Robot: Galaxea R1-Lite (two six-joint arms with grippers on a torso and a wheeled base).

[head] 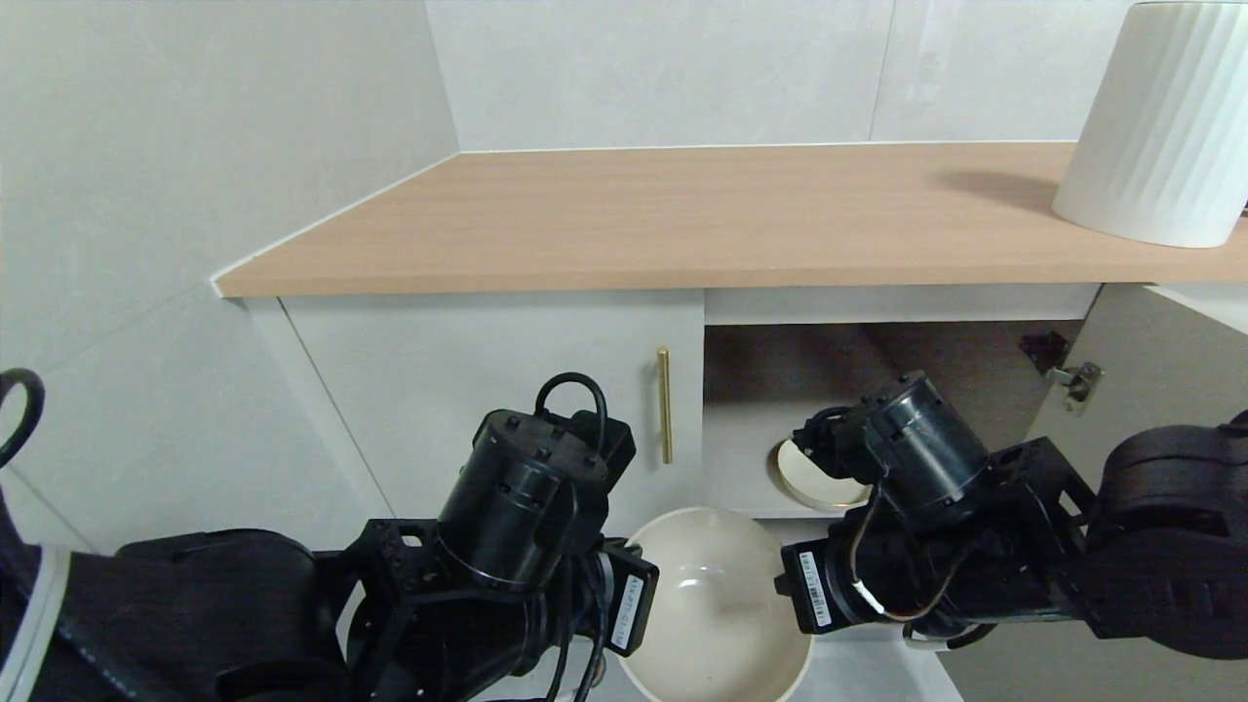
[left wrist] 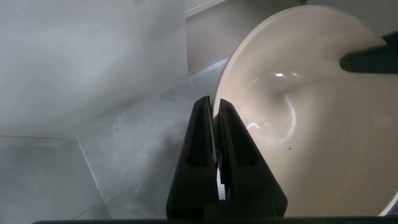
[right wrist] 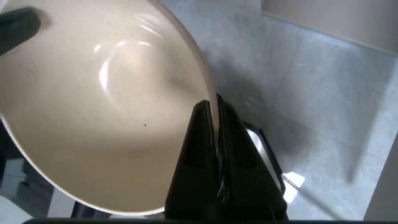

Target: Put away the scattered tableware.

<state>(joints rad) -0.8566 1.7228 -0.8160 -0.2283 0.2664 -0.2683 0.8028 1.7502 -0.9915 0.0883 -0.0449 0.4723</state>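
Bowl (head: 717,604) before the open cabinet (head: 741,458), rim clamped by my left gripper (left wrist: 215,106) and right gripper (right wrist: 213,109). I should advance both evenly, clearing the plate (head: 814,480) inside.

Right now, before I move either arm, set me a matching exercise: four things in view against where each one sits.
Things:
1. large bowl
2. small dish
3. white ribbed container
4. gold handle

Places:
A. on the countertop
B. on the closed cabinet door
C. gripped at its rim by the left tool and right tool
D. inside the open cabinet

Pairs: 1-C, 2-D, 3-A, 4-B.
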